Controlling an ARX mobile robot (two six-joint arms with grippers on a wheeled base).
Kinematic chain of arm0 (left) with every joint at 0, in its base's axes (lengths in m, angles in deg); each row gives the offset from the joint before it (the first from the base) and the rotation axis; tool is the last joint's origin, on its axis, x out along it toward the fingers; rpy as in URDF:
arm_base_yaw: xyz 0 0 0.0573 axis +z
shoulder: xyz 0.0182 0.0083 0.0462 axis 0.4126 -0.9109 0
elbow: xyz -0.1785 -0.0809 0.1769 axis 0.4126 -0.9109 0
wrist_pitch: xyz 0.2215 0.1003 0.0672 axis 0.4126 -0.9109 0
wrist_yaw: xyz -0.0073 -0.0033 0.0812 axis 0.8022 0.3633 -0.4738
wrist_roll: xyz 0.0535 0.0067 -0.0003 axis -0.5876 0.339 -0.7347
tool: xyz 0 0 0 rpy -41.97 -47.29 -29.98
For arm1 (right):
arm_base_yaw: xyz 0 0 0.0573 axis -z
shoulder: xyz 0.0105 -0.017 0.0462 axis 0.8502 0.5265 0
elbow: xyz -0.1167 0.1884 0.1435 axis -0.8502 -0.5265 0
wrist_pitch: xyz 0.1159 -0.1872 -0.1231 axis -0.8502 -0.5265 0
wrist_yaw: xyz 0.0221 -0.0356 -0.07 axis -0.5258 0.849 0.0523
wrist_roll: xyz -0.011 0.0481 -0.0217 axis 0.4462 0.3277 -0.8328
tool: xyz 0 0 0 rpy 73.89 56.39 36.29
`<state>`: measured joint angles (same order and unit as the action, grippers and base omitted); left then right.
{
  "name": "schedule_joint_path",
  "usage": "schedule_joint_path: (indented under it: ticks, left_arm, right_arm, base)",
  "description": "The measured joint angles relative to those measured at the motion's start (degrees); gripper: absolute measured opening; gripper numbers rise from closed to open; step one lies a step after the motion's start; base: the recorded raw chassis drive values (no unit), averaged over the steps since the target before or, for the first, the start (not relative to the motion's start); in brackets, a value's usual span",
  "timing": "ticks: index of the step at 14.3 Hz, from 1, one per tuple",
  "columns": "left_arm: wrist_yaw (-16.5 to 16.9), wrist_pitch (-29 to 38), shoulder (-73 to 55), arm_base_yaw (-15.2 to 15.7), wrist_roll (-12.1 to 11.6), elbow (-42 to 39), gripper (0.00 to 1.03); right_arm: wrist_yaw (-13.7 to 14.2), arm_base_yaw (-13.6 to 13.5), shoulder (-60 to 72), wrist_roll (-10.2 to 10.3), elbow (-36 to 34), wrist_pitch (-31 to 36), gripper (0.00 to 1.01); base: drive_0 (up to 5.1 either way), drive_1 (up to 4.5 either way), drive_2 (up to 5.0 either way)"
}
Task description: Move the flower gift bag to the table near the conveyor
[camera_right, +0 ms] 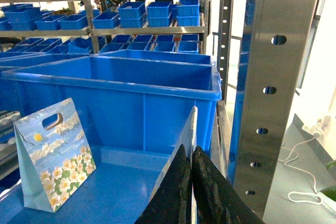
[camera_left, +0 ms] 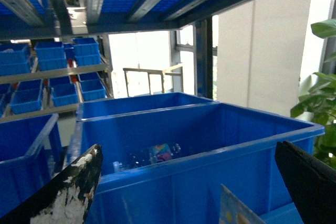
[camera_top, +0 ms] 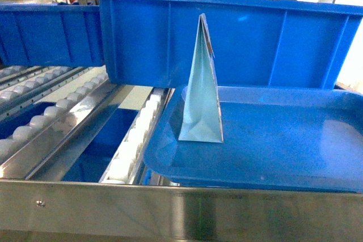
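Note:
A flower gift bag (camera_top: 201,97) stands upright on the left part of a blue tray (camera_top: 283,145), edge-on in the head view. From the right wrist its daisy-printed face (camera_right: 55,156) shows at the left. My right gripper (camera_right: 190,151) is shut on a thin pale-blue panel (camera_right: 190,127), which looks like a second gift bag seen edge-on. My left gripper (camera_left: 188,145) is open, and a bag's top corner (camera_left: 233,209) pokes up low between its fingers without touching them. The conveyor (camera_top: 51,117) runs along the left. Neither gripper shows in the head view. The table is out of view.
A large blue bin (camera_top: 255,43) stands right behind the tray, with a small colourful item (camera_left: 160,153) inside. More blue bins (camera_right: 152,11) fill the shelves behind. A steel frame (camera_top: 170,213) crosses the front. A perforated steel upright (camera_right: 273,93) stands right of my right gripper.

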<state>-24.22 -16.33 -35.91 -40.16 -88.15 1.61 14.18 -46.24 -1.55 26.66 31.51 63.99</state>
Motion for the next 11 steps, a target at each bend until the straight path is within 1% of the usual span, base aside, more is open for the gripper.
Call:
schedule_joint_path:
  ticks: [2,5,7,8,9,10,11]
  left_arm:
    - [0.00,-2.75,-4.35,-2.93,0.00,5.60,0.98]
    - [-2.23,-5.07,-8.92,-7.06,-0.61,11.28,0.98]
    - [-6.54,-7.15,-12.31,-10.14,-1.57,12.26,0.98]
    - [-8.39,-8.72,-14.01,-11.67,-1.60,12.28,0.98]
    - [-10.71,-10.01,-15.98,-13.40,-1.92,12.79,0.98]
    - [-14.21,-10.34,-17.40,-15.26,-2.89,13.62,0.98]
    - [-16.06,-12.02,-18.21,-16.44,-2.93,14.19,0.98]
  right_arm:
    - [0.00,0.00,0.00,0.00,0.00,-0.02,0.03]
    - [0.00,0.00,0.02,0.00,0.00,-0.04,0.03]
    - [0.00,0.00,0.00,0.00,0.00,-0.02,0.03]
    - [0.02,0.00,0.00,0.00,0.00,-0.02,0.03]
    - [0.00,0.00,0.00,0.00,0.00,-0.02,0.03]
    - [0.00,0.00,0.02,0.00,0.00,-0.02,0.03]
    - [0.00,0.00,0.00,0.00,0.00,-0.02,0.03]
  base:
    - [0.0,0.00,0.0]
    - [0.0,0.00,0.0]
    - [0.0,0.00,0.0]
    - [0.0,0.00,0.0]
    - [0.0,0.00,0.0]
    - [0.0,0.00,0.0]
    - [0.0,0.00,0.0]
